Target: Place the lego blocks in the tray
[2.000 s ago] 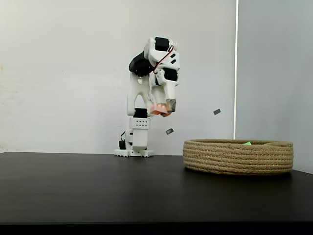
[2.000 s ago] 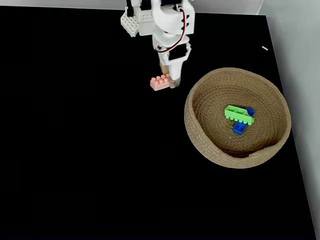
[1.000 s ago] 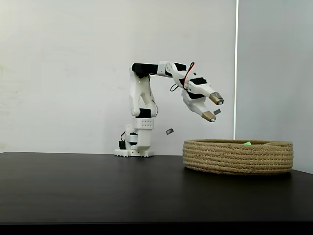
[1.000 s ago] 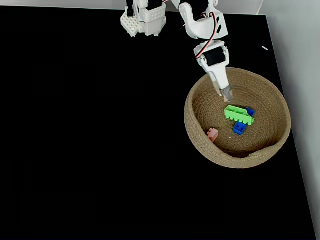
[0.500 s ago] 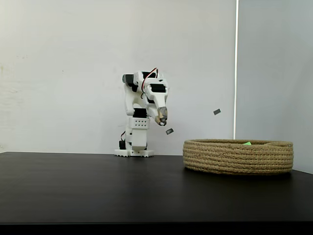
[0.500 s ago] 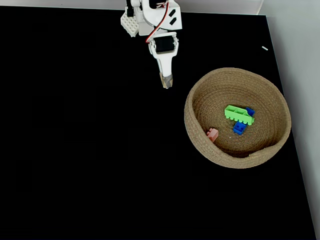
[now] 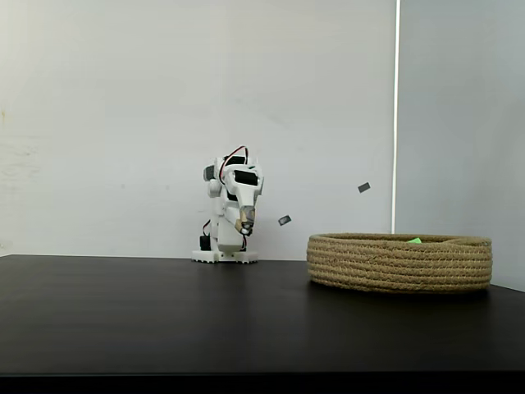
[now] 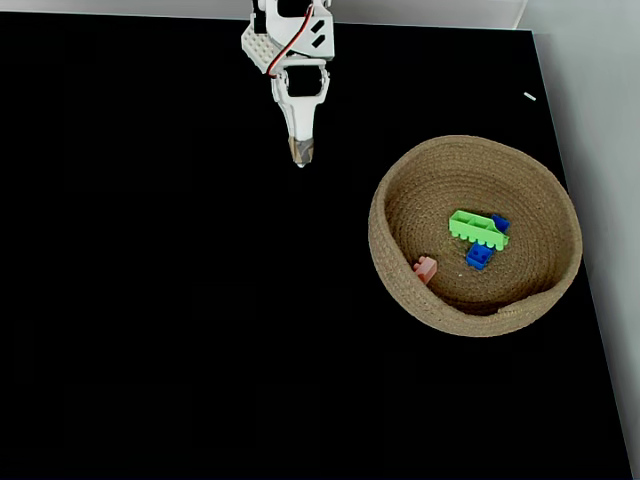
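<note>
The tray point(image 8: 400, 285) is a round coiled-rope basket at the right of the black table, seen side-on as the tray point(image 7: 399, 263) in the other fixed view. Inside lie a bright green lego block point(image 8: 478, 229), a blue one point(image 8: 479, 257) just below it and a pale pink one point(image 8: 426, 269) against the left wall. A sliver of green block point(image 7: 414, 240) peeks over the rim. My gripper point(image 8: 300, 155) is shut and empty, pointing down near the arm's base, well left of the tray; it hangs folded low at gripper point(image 7: 244, 226).
The white arm base point(image 7: 224, 255) stands at the table's far edge against a white wall. The black table point(image 8: 150, 300) stretches wide to the left and front of the tray. The table's right edge runs close beside the tray.
The arm carried the pink block to the tray and let it go there. It then swung back left, folded down toward its base, and the gripper shut.
</note>
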You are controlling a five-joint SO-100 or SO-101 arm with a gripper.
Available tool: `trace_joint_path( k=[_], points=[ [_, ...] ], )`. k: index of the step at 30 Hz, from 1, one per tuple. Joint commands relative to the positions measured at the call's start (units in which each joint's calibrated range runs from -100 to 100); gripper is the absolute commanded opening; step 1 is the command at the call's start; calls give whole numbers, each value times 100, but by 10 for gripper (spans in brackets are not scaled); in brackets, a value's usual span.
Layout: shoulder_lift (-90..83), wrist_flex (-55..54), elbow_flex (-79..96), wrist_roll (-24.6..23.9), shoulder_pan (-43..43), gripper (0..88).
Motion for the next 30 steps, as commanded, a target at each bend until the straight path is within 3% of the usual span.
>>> trace_joint_path(
  k=[1, 5, 30],
  points=[
    [-509, 589, 124, 34, 151, 4],
    [-982, 1189, 124, 103, 266, 4],
    [-982, 1148, 124, -10, 225, 3]
  ],
)
